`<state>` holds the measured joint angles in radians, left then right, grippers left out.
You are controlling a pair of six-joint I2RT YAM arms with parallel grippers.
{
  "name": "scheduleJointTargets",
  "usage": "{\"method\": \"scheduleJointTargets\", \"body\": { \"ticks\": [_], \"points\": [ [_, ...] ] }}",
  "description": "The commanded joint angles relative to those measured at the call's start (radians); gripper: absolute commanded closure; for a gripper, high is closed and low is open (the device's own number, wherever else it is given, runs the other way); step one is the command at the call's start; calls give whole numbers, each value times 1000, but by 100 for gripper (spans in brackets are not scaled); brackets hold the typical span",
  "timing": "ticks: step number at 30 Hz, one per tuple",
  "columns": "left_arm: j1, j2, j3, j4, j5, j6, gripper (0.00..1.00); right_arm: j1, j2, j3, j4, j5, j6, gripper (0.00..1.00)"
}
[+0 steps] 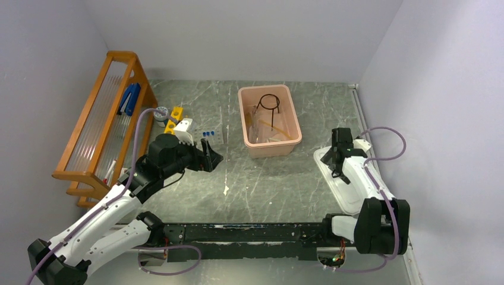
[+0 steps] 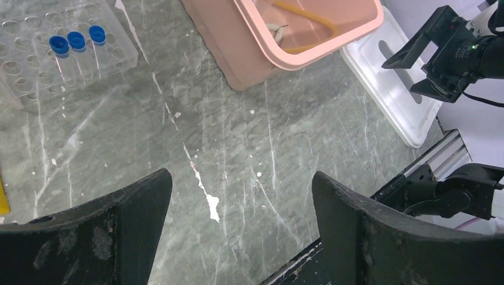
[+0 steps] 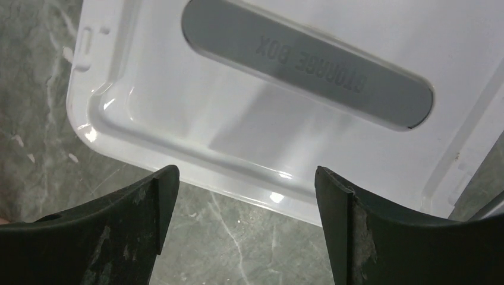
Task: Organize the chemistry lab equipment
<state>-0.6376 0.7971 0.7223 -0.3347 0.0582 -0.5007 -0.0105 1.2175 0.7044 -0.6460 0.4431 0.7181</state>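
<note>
Three blue-capped clear tubes (image 1: 207, 134) stand in a clear rack (image 1: 211, 136) left of centre; they also show in the left wrist view (image 2: 75, 41). The yellow tube rack (image 1: 174, 119) stands behind my left arm. The black wire tripod (image 1: 268, 104) and tan rubber tubing (image 1: 278, 133) lie inside the pink tub (image 1: 295, 122); the tubing shows in the left wrist view (image 2: 309, 16). My left gripper (image 1: 213, 158) is open and empty, above bare table in front of the clear rack. My right gripper (image 1: 336, 168) is open and empty over the left edge of the white lid (image 1: 350, 178). Brush and tongs are not visible.
A wooden rack (image 1: 98, 122) stands at the far left with a blue item (image 1: 129, 98) on it. A grey round item (image 1: 161, 113) sits beside the yellow rack. Walls close in left, back and right. The lid shows in the right wrist view (image 3: 285, 101).
</note>
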Motion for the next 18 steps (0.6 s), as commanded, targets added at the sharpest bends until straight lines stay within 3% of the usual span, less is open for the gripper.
{"method": "scheduleJointTargets", "body": {
  "ticks": [1, 13, 18],
  "points": [
    [1, -3, -13, 54, 29, 18, 9, -51, -41, -46, 79, -30, 41, 12],
    [1, 3, -19, 34, -16, 31, 9, -130, -19, -136, 165, -291, 121, 11],
    [1, 7, -21, 34, -19, 31, 9, -131, 4, -132, 170, -417, 162, 16]
  ]
}}
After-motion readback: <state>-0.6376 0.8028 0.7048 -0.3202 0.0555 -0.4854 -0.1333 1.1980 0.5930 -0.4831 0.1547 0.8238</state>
